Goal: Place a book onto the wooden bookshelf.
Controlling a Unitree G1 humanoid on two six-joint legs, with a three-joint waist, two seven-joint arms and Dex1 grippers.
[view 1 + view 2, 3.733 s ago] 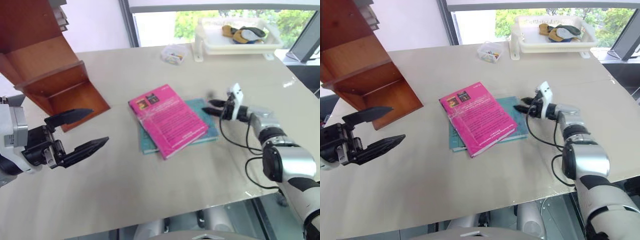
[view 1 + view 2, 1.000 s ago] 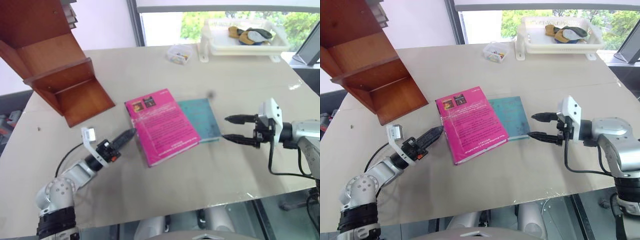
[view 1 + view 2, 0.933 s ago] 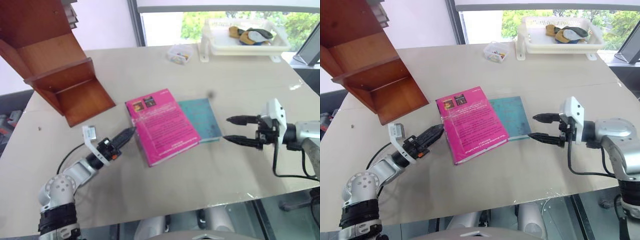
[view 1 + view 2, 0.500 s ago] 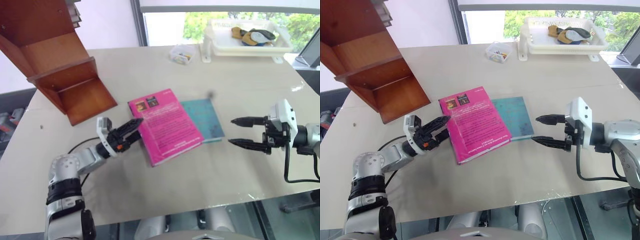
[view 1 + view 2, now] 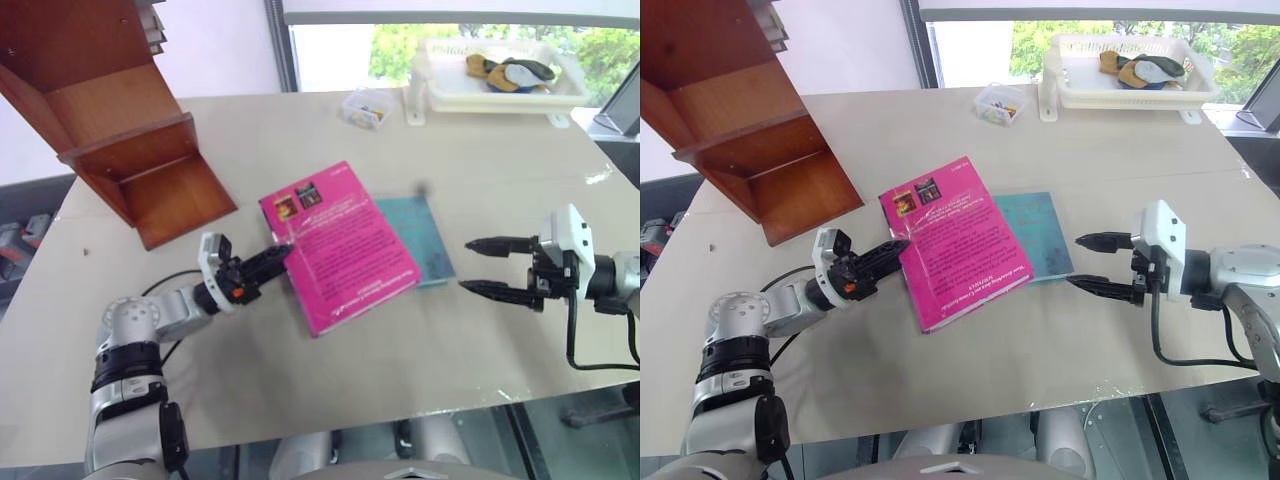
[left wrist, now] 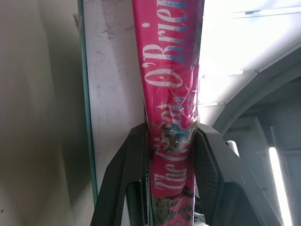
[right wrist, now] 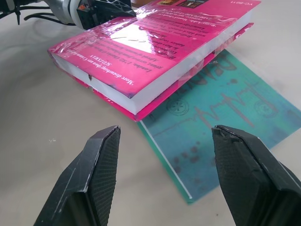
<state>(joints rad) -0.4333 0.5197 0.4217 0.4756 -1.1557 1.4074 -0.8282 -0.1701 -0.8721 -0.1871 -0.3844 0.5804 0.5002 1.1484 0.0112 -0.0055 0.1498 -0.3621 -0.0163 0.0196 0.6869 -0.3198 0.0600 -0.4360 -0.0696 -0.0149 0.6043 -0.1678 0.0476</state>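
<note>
A thick pink hardcover is held tilted, its spine side raised, near the middle of a pale beige table [image 5: 300, 380], resting partly on top of a thinner teal book [image 5: 425, 235]. The left gripper [image 5: 272, 259] has its two black fingers clamped across the hardcover's spine edge; the left wrist view shows a finger [image 6: 129, 179] pressed against each side of the pink spine with its white lettering. The right gripper [image 5: 488, 266] hovers just beyond the teal book with its fingers spread wide and nothing between them. The hardcover looks wrapped in glossy, crinkled clear film, so it is probably slippery under the pads. It seems fairly heavy for its size, with a stiff block of white pages and stiff hard covers that jut out past them. The spine is likely the firmest place to hold it, and the free long edge may need support from the other gripper. The wooden bookshelf [image 5: 120, 130], polished reddish-brown with open box compartments and a slanted side, stands at the table's far left corner, well apart from the books. A white plastic tray [image 5: 495, 90] holding small items sits by the window, with a small clear container [image 5: 365, 107] nearby.
</note>
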